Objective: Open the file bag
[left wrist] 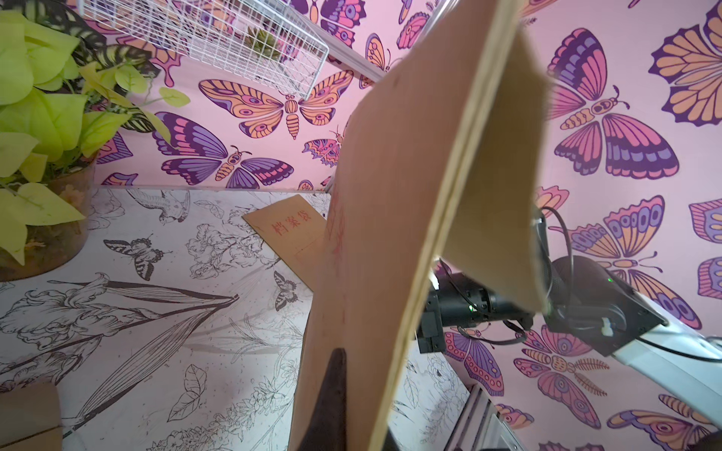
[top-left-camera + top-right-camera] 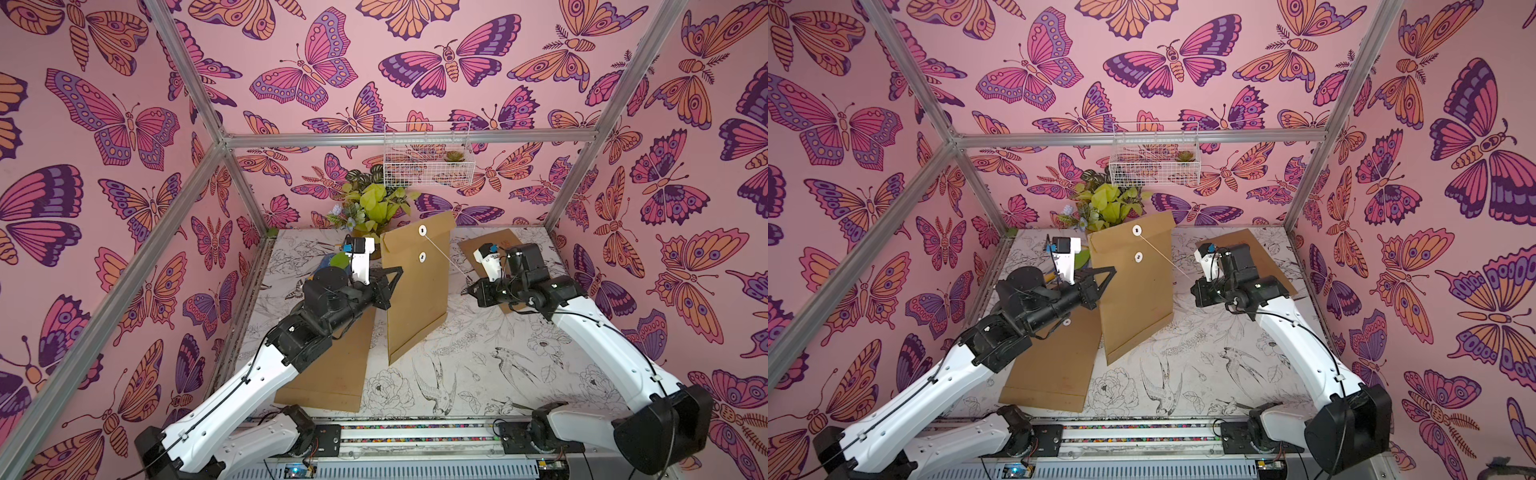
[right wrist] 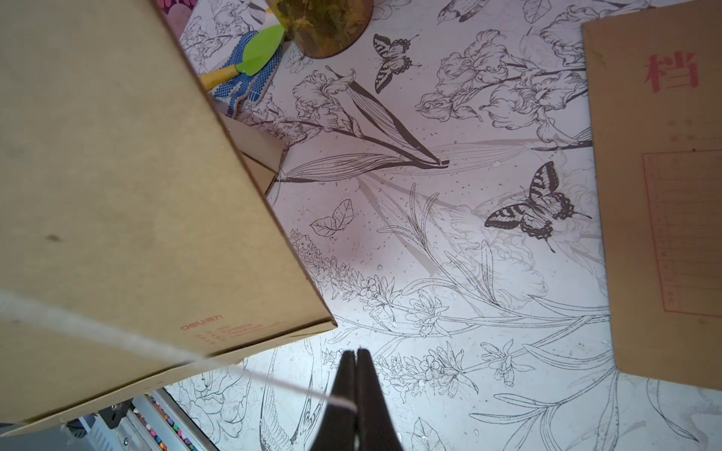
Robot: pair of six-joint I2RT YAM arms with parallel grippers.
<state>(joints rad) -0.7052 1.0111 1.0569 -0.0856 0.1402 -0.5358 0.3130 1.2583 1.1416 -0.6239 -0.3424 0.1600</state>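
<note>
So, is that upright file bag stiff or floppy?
Probably fairly stiff: the file bag stands flat though the left hand pinches only one edge. Likely light: the taut string in the right hand could swing it.

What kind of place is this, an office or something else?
Likely a staged robot test booth, not an office: aluminium frame lined with butterfly-print panels, with left arm and right arm mounted on a rail.

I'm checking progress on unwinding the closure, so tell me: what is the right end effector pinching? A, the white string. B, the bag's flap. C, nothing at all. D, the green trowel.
A: in the right wrist view the right end effector is closed on the white string, which runs taut to the upper button of the file bag.
</note>
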